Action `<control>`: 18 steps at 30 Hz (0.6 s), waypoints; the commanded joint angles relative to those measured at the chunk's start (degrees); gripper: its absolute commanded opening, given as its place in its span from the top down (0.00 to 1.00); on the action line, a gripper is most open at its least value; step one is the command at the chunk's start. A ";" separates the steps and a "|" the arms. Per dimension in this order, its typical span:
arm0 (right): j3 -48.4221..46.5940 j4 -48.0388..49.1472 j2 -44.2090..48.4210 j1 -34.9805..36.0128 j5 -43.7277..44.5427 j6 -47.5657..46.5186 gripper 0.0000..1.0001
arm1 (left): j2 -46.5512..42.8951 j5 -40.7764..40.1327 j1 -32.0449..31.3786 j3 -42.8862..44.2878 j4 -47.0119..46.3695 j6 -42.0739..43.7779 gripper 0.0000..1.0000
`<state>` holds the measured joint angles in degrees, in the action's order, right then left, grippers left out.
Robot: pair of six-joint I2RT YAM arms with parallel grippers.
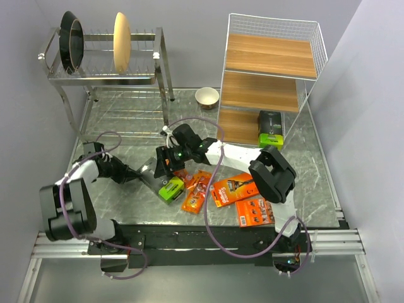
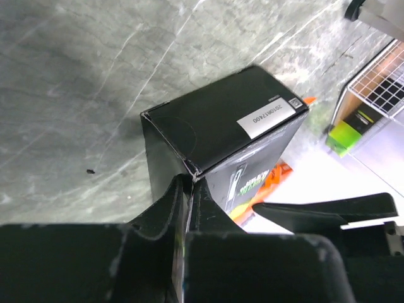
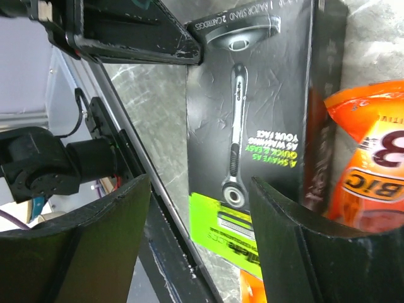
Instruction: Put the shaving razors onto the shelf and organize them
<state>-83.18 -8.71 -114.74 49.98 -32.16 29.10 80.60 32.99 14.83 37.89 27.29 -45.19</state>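
Note:
A dark grey box with a lime-green end (image 1: 168, 187) lies on the marble table. It also shows in the left wrist view (image 2: 221, 126) and the right wrist view (image 3: 252, 113). My left gripper (image 1: 146, 175) is closed at the box's dark end (image 2: 221, 196), with one finger touching a corner. My right gripper (image 1: 165, 165) is wide open over the lime end (image 3: 199, 183), not gripping. Two orange blister packs (image 1: 196, 191) lie beside the box, one in the right wrist view (image 3: 372, 158). Two orange cards (image 1: 232, 188) (image 1: 255, 211) lie to the right. A second dark box (image 1: 271, 128) stands on the bottom board of the shelf (image 1: 265, 53).
A steel dish rack (image 1: 107, 76) with plates stands at the back left. A small bowl (image 1: 207, 96) sits between it and the shelf. The table's front edge runs just below the packs. The two arms meet close together over the box.

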 commanded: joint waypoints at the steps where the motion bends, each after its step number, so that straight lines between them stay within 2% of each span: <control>1: 0.73 0.36 0.13 -0.41 1.31 -0.36 0.29 | 7.11 -12.08 1.60 -1.85 9.63 6.77 0.99; 7: 0.48 3.26 1.27 -1.37 4.12 -2.72 0.29 | 6.94 -10.85 2.66 -1.85 9.27 7.66 0.99; 15: -5.15 -3.85 -2.77 -3.04 5.45 -9.93 0.30 | -0.35 -10.93 2.75 -0.71 10.68 8.54 0.99; 18: -4.63 -4.30 -3.56 -2.78 3.78 -11.26 0.32 | 0.52 -10.23 3.19 -1.76 10.77 8.01 0.99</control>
<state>-86.41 -11.05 -116.16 47.24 -27.51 21.47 79.90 33.76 17.47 39.24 32.53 -40.82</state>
